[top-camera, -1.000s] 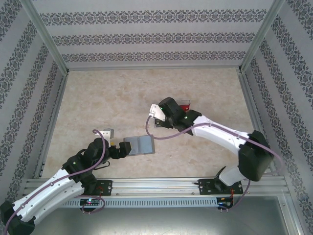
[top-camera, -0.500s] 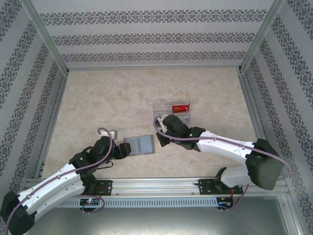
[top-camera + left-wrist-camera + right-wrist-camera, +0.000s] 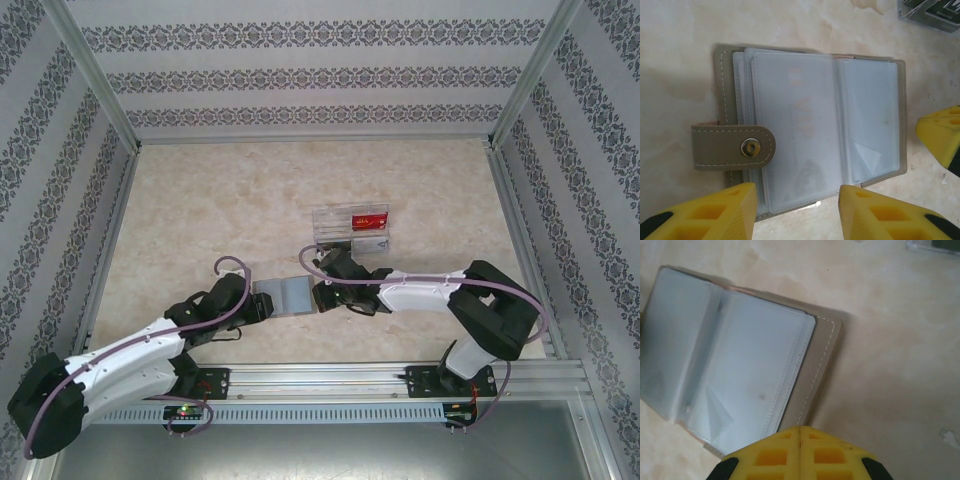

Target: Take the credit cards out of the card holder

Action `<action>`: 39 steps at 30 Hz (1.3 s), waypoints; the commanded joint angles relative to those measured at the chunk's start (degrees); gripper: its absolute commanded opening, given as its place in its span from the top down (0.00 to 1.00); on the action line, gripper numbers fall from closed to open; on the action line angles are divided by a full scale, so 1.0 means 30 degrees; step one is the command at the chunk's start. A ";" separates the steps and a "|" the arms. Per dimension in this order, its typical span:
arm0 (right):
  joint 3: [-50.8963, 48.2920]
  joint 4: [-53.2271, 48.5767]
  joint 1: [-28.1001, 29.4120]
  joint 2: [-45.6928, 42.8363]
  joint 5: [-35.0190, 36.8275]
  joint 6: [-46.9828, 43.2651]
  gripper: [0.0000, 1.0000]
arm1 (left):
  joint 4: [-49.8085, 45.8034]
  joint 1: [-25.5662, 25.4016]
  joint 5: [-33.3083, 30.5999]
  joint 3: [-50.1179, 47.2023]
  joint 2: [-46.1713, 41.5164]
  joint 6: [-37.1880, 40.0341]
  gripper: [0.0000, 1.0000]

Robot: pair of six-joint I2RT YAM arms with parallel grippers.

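Now | right claw (image 3: 800, 435) pressed together, off tray (image 3: 318, 225), at card holder (image 3: 810, 130) | left claw (image 3: 797, 192) spread, narrower

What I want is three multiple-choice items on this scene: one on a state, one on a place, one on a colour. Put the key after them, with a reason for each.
1. The card holder is:
A. snapped shut
B. lying open on the table
C. standing on edge

2. The red card lies:
A. inside the holder
B. on the bare table
C. in the clear tray

3. The fingers of the right gripper are:
A. yellow
B. blue
C. grey

Key:
1 B, since its snap tab lies unfastened and both halves are spread flat.
2 C, since the red shows inside the tray, beyond the holder.
3 A, since the right wrist view shows them yellow, closed together.
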 commanded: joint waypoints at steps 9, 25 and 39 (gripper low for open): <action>0.0242 0.0929 0.0279 0.1227 -0.0438 0.0759 1.00 | 0.1185 0.0202 0.0196 0.0343 0.1083 -0.0031 0.53; 0.0166 0.0894 0.0425 0.1098 -0.0545 0.0833 1.00 | 0.1545 0.0202 0.0027 0.0934 0.3241 0.0138 0.53; 0.0185 0.0858 0.0484 0.1076 -0.0508 0.0834 1.00 | 0.3573 -0.0025 0.1984 0.1501 0.4072 0.0264 0.45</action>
